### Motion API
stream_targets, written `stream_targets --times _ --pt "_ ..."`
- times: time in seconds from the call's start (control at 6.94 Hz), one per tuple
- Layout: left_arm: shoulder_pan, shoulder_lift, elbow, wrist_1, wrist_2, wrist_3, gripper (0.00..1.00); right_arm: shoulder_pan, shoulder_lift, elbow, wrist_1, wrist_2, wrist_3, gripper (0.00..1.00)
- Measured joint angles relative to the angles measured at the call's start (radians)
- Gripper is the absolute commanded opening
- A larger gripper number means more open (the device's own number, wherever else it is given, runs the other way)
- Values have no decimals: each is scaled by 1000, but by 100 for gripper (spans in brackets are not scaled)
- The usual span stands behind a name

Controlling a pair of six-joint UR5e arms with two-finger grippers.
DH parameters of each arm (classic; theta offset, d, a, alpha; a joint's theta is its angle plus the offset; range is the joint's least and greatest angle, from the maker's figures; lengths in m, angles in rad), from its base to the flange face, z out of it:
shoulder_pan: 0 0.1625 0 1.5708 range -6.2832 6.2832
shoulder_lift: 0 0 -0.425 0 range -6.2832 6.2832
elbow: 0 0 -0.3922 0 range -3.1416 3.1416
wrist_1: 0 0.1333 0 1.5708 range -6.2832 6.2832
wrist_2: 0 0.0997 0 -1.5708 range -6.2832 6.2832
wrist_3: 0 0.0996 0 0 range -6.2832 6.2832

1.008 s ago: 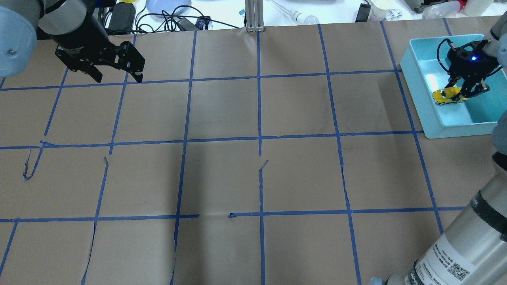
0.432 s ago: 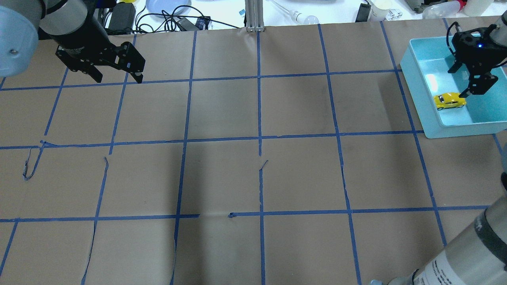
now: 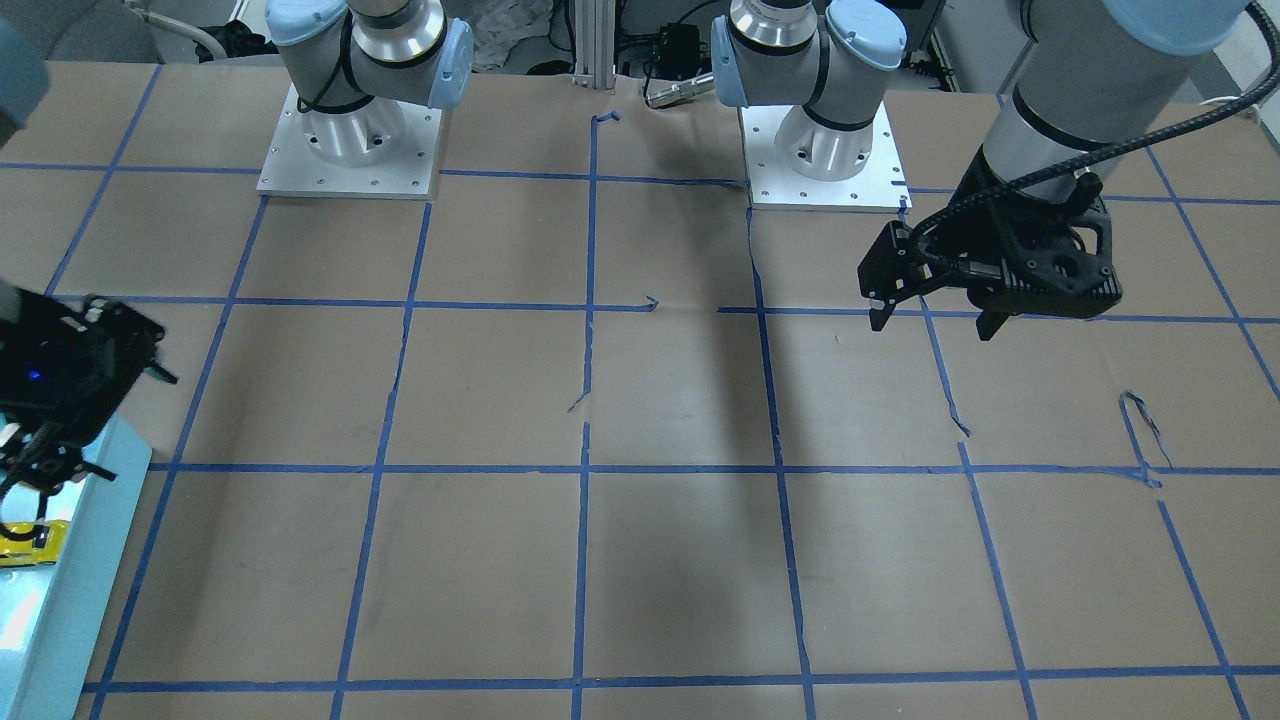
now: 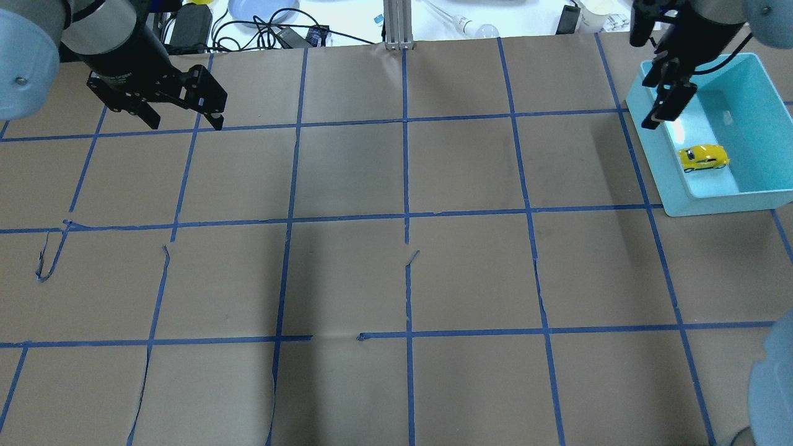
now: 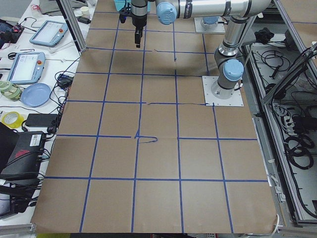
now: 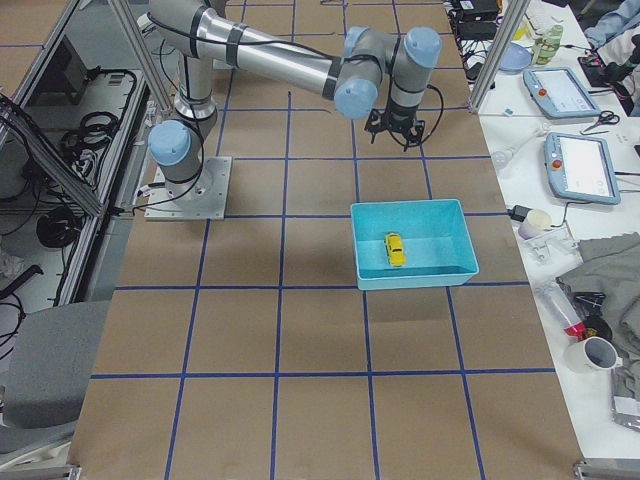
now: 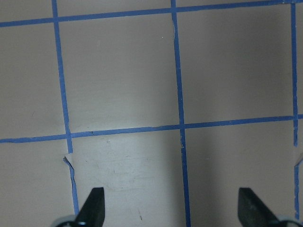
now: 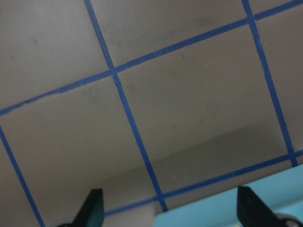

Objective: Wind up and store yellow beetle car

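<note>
The yellow beetle car [image 4: 703,158] lies free on the floor of the teal bin [image 4: 712,204] at the table's right side, near the bin's left wall. It also shows in the right exterior view [image 6: 395,250] and the front view [image 3: 25,543]. My right gripper [image 4: 660,102] is open and empty, raised over the bin's far left rim, apart from the car. Its wrist view shows wide-set fingertips [image 8: 92,205] over the paper and a corner of the bin [image 8: 227,213]. My left gripper [image 4: 184,124] is open and empty, held above the far left of the table [image 7: 171,208].
The table is covered in brown paper [image 4: 403,279] with a blue tape grid. Cables, a blue plate [image 4: 260,9] and small items lie beyond the far edge. The two arm bases [image 3: 350,150] [image 3: 820,150] stand at the robot's side.
My right gripper let go of the yellow car in the bin, opened, then rose and moved to the bin's far left rim. The car stays in the bin. The left arm has not moved.
</note>
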Motion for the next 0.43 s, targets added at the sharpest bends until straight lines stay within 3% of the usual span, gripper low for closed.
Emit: stream_targets --times 0.43 --pt "1 0 0 0 1 0 100 259 -128 0 56 2 766 100"
